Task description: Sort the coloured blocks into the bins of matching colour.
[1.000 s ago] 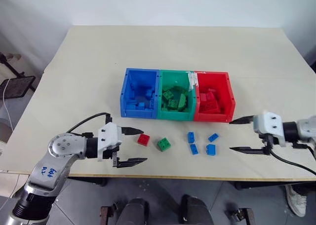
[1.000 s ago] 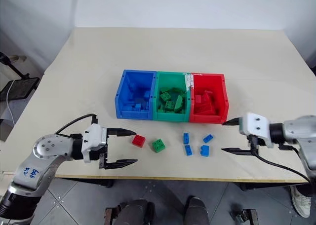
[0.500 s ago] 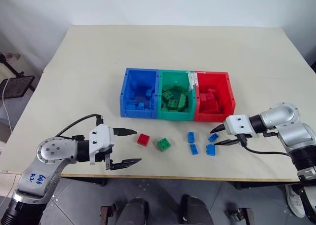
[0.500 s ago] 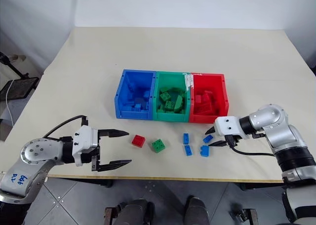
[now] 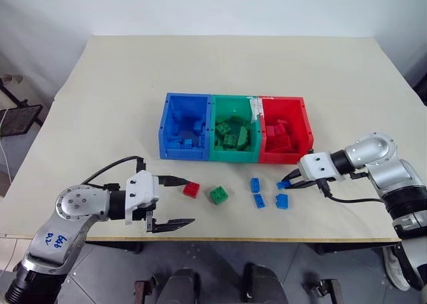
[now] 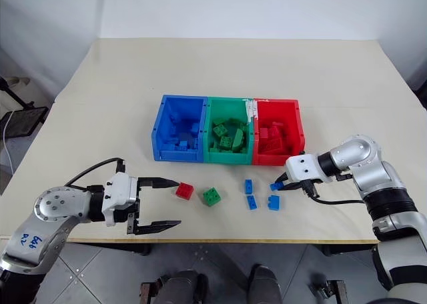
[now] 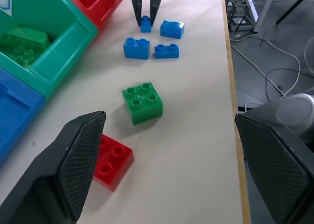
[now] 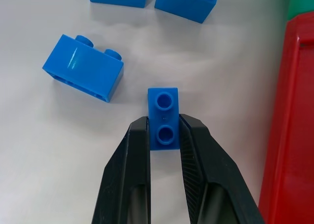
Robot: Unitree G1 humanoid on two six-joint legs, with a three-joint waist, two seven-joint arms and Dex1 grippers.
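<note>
In the head view we see the bins (image 5: 231, 139) mid-desk (image 5: 100, 117), each already holding several bricks of its own colour, so much of the sorting looks done; six bricks lie loose in front of the bins: a red block (image 5: 191, 189), a green block (image 5: 219, 195) and four blue ones. Our right gripper (image 5: 285, 183) is pressed onto the blue block (image 5: 283, 184) nearest the red bin. From the left wrist we see our left gripper (image 7: 167, 175) spread wide and empty, the red block just by one finger and the green one a little nearer the bins. From the right wrist, the fingers (image 8: 135, 160) pinch that small blue block (image 8: 163, 117), which, we judge, sits on the desk, not yet lifted.
</note>
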